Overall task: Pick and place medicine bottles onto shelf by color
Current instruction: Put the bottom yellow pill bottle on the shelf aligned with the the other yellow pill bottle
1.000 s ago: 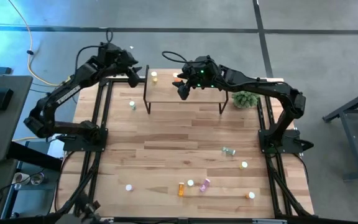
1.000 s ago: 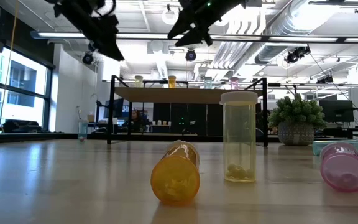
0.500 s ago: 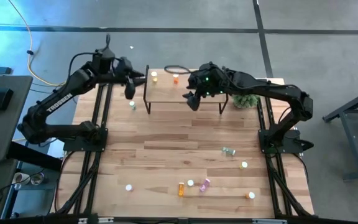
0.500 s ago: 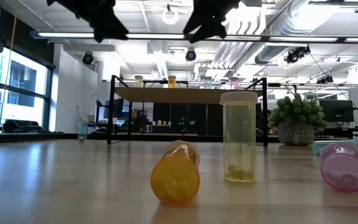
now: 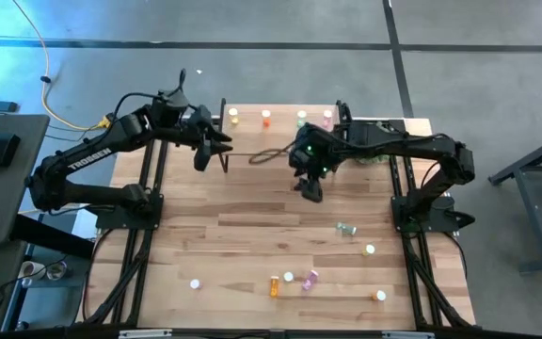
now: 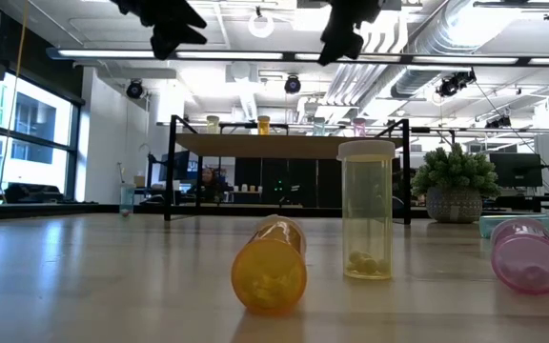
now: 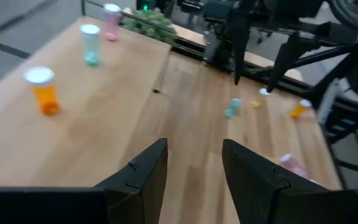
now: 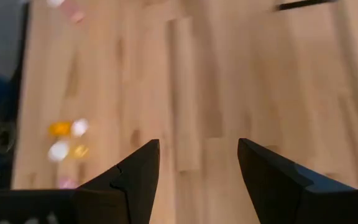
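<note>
Overhead, four bottles [image 5: 266, 118] stand on the shelf [image 5: 280, 132].

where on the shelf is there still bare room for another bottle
The shelf has four bottles lined along its far edge; the near strip beside the left end effector is bare. On the table, the middle is bare; bottles crowd the near edge.
</note>
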